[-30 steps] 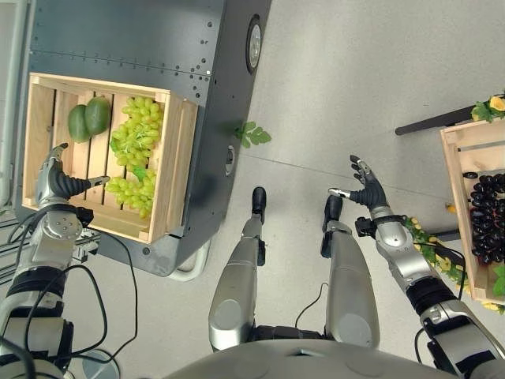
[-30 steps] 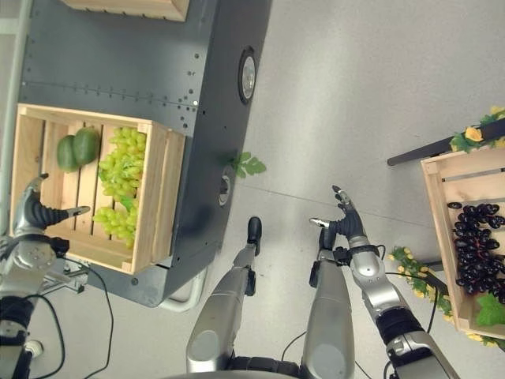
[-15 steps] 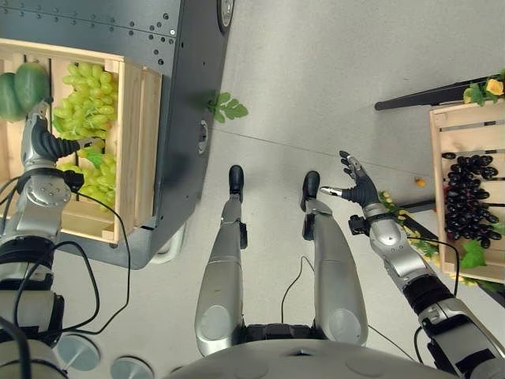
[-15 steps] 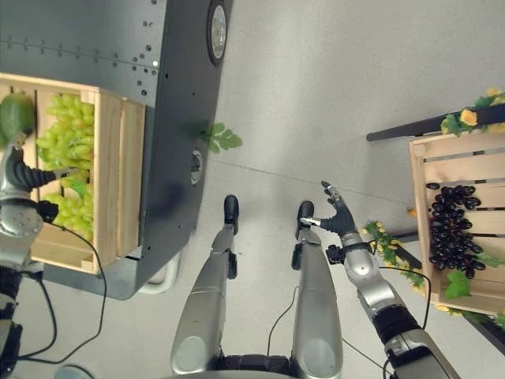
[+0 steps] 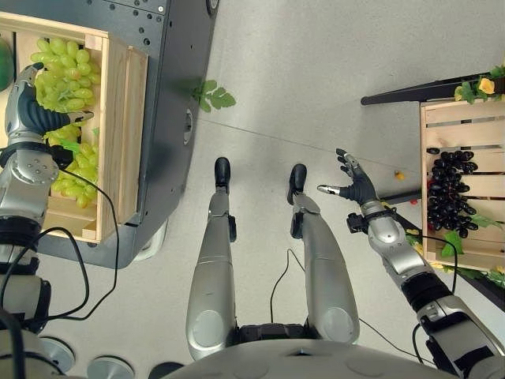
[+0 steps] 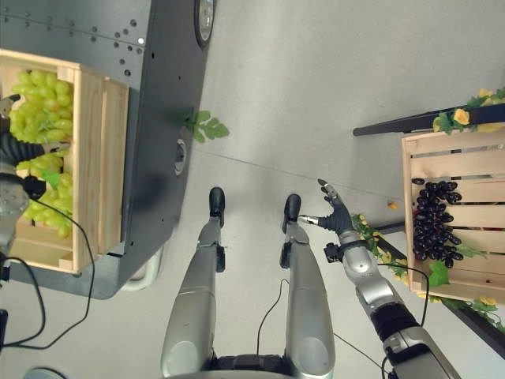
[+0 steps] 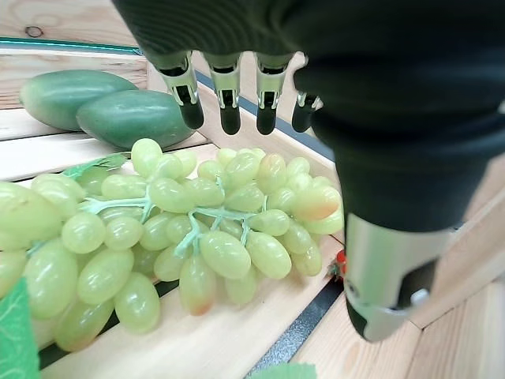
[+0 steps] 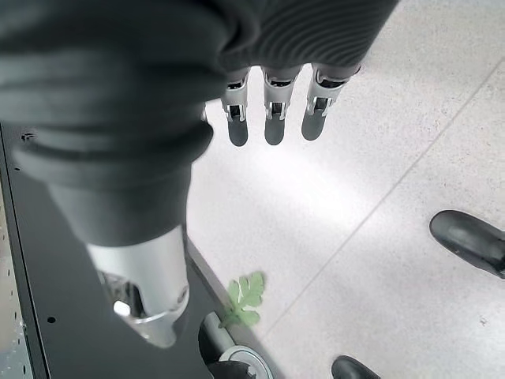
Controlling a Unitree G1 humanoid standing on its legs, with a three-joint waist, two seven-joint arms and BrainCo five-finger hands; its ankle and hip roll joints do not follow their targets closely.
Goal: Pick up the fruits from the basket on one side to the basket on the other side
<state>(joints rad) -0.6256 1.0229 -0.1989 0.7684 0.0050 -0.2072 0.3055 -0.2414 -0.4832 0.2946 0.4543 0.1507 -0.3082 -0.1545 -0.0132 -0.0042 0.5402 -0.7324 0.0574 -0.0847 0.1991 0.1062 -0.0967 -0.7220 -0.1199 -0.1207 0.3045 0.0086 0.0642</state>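
Left hand (image 7: 237, 87) spread, hovering just above green grapes (image 7: 197, 229) in left crate (image 5: 118, 118); nothing held. Reach step. Next: lower, close on bunch. Right hand (image 5: 357, 185) spread, idle, short of right crate (image 5: 430, 181).

floor (image 5: 331, 71): pale grey speckled, thin seam line across it | dark grey riveted metal cabinet (image 5: 170, 71) along the left side | green leaf (image 5: 209, 96) on floor just beside cabinet | black bar (image 5: 402, 91) at right
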